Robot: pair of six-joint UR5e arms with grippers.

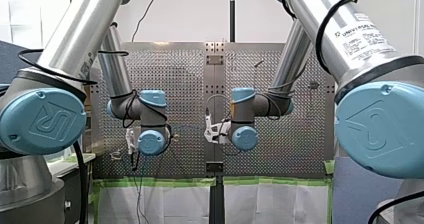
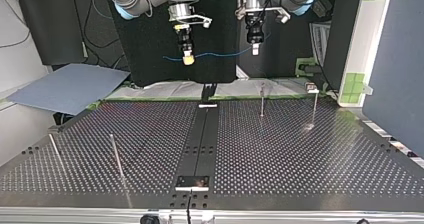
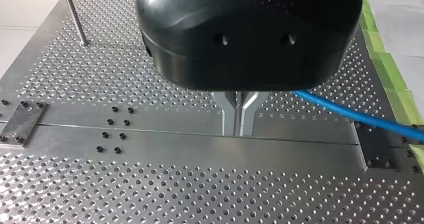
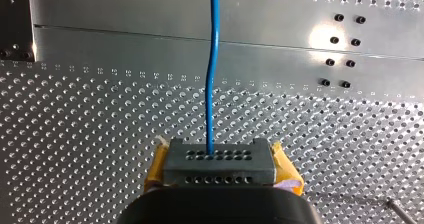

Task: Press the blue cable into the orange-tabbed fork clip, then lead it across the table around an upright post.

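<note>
My right gripper [image 4: 218, 155] is closed on the thin blue cable [image 4: 209, 119]. In its wrist view the yellow pads [image 4: 286, 170] sit either side of a dark grey perforated block [image 4: 218, 165]. The cable comes out of the block's middle and runs straight ahead over the table.

My left gripper [image 3: 239, 130] is black with bare metal fingers [image 3: 229, 116], and those fingers are pressed together. The cable leaves from just beside them, and the top view shows it passing through that gripper, so I judge it clamped there too.

In the top view the two grippers hang side by side in the air, above the far edge of the perforated metal table [image 2: 300, 154]. A short stretch of cable is slung between them in a shallow sag, with a loose tail past my right gripper. Holding it at two points probably gives a short, controllable span that could be lowered into a clip's slot.

Thin upright metal posts [image 2: 262, 101] stand on the table. Two are nearer the arms toward that view's right, and two are on the camera's side at its left. A dark flat strip [image 2: 200, 144] runs down the table's middle.

The orange-tabbed fork clip cannot be made out in any view. The pressing step therefore appears not yet begun, and leading the cable around a post comes after it.
</note>
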